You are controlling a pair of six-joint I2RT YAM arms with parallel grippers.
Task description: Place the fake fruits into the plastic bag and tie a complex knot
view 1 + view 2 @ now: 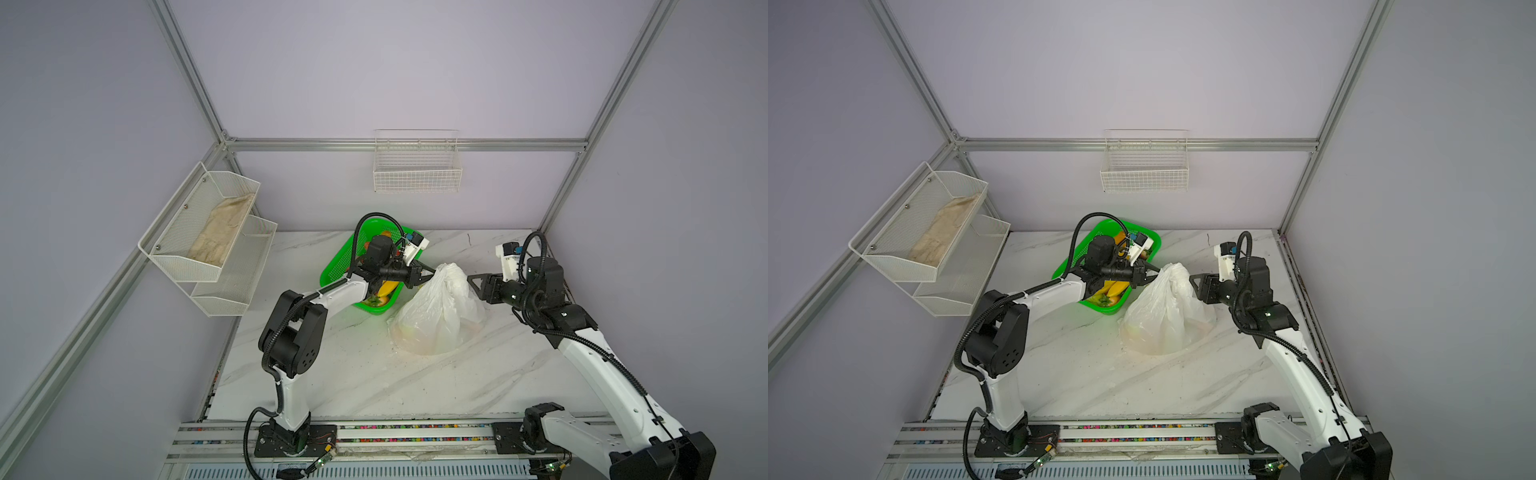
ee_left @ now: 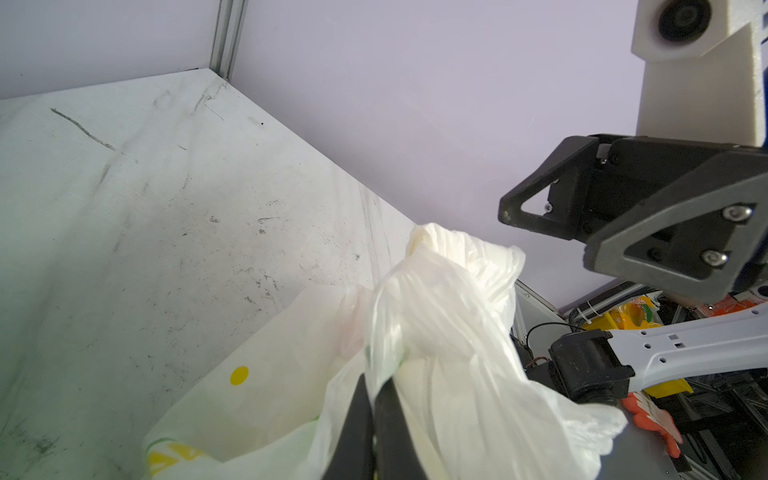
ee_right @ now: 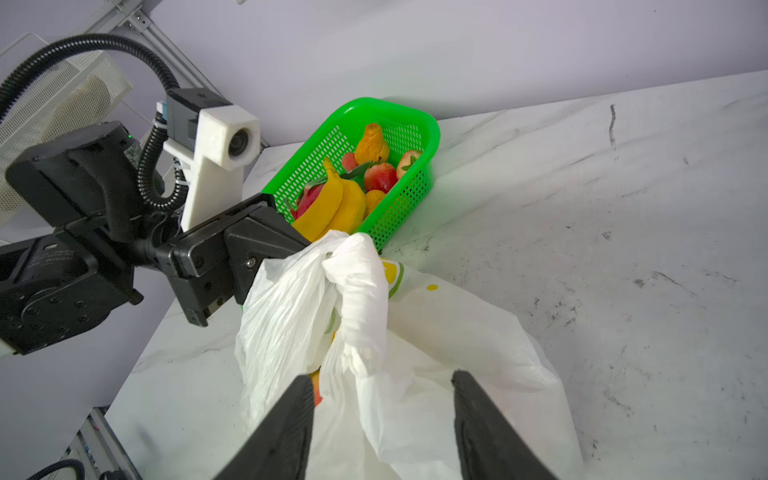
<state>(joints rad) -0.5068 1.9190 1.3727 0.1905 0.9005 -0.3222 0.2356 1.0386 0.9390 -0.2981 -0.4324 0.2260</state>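
Clamping shut with the left gripper (image 2: 374,380) on a fold of the plastic bag (image 2: 457,395), just below the twisted handles (image 2: 453,262), with thin white film squeezed between the two dark fingers. Reaching in from the basket side, in both top views, and meeting the bag at its peak.

Standing open with the right gripper (image 3: 382,376), jaws spread wide to either side of the bag's upper folds and gripping nothing, with the loose end of the twist lying between them. Facing the left gripper from the opposite side of the peak; not showing clearly whether touching the plastic or only just beside it.

Sitting, as for the bag, on the white marbled table (image 1: 353,374) between the two arms, drawn up into a point at the top and spreading wide at the base. Showing a yellow dot and part of a yellow lemon-slice print on its side. Letting faint warm colour through the film low down, too blurred for naming any fruit.

Lying, as for the rest of the fake fruits (image 3: 353,183), in the green basket (image 3: 395,110) just beside the bag, toward the back wall: a banana bunch (image 3: 332,203), a yellow-orange pear (image 3: 372,143), a red apple (image 3: 380,176), a strawberry (image 3: 409,160), and a pink dragon fruit (image 3: 309,197) half hidden under the bananas.

Hanging well apart on the walls: a white wire basket (image 1: 417,174) at the back, and a two-tier mesh shelf (image 1: 232,274) at the left, holding a beige cloth (image 1: 222,230) in its upper tier.
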